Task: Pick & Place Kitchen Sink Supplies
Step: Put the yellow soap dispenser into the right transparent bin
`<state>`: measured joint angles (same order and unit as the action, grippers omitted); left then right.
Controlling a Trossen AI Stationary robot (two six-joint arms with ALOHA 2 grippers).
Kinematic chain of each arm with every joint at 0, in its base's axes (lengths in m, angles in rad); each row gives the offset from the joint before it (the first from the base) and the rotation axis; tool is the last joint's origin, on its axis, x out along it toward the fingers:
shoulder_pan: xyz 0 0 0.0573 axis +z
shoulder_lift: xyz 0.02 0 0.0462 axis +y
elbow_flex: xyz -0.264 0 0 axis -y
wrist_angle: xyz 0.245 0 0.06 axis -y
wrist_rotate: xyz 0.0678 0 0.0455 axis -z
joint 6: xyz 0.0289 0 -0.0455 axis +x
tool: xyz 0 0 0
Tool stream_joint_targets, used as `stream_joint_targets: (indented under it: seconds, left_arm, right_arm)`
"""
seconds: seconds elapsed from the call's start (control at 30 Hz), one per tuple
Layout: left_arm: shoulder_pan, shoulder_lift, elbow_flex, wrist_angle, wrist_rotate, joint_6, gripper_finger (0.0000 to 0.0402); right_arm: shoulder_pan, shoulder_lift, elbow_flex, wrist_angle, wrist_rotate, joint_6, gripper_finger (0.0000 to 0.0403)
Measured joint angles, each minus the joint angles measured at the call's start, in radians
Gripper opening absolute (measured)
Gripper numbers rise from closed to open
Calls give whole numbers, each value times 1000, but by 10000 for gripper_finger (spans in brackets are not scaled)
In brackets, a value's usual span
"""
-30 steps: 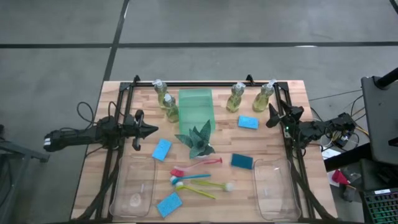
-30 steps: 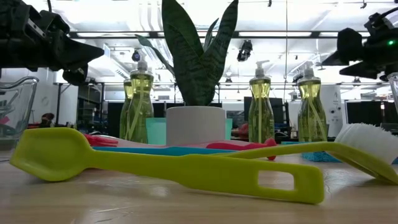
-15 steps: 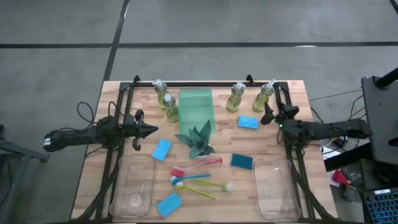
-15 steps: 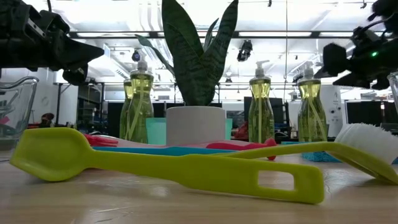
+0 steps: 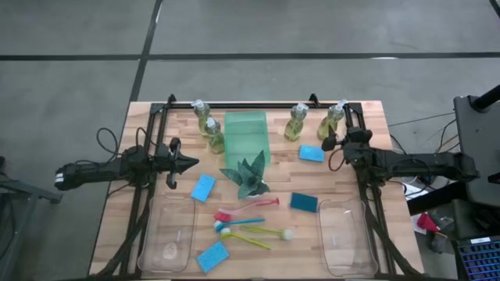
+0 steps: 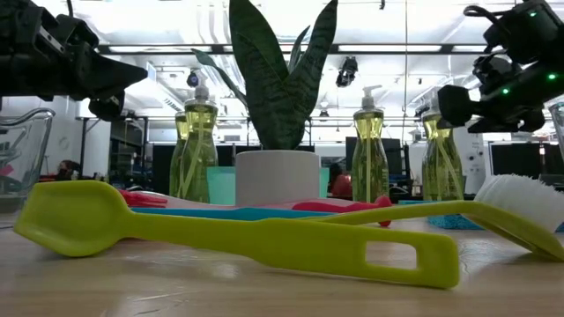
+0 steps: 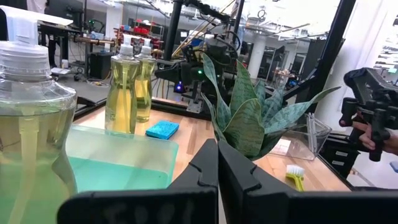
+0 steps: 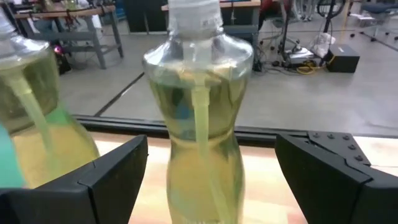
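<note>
Soap bottles stand upright along the far edge: two at the left point(image 5: 201, 117) point(image 5: 212, 134), two at the right point(image 5: 295, 122) point(image 5: 332, 121). Blue sponges point(image 5: 311, 153) point(image 5: 203, 187) point(image 5: 304, 202) point(image 5: 212, 255) lie flat on the table. Red point(image 5: 246, 207), blue point(image 5: 238, 222) and yellow point(image 5: 258, 232) brushes lie near the middle. My right gripper point(image 5: 326, 143) is open just short of the far-right bottle point(image 8: 199, 124). Its fingers point(image 8: 106, 168) stand on either side of that bottle with gaps. My left gripper point(image 5: 183, 164) hovers shut at the table's left.
A translucent green tray point(image 5: 246, 139) and a spiky plant point(image 5: 248, 176) stand mid-table. Clear bins sit at the near left point(image 5: 166, 234) and near right point(image 5: 346, 238). Black frame rails run along both sides. A person's hand point(image 7: 367, 134) shows beyond the table.
My right gripper has shifted slightly toward the table's left, sunk a little and turned to face the far-right soap bottle. No object has moved.
</note>
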<state>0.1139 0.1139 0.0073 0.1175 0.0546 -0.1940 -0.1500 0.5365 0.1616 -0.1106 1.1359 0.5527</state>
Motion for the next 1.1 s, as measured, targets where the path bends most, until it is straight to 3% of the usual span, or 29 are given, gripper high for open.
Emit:
stream_joint_targets:
  seconds: [0.47,0.8,1.1]
  left_arm:
    - [0,0,0,1,0,0,0]
    - [0,0,0,1,0,0,0]
    - [0,0,0,1,0,0,0]
  right_arm:
    - [-205,75,9,215,-202,-151,347]
    - [-363,188,10,300,-356,-172,331]
    - [-377,225,10,371,-362,-221,324]
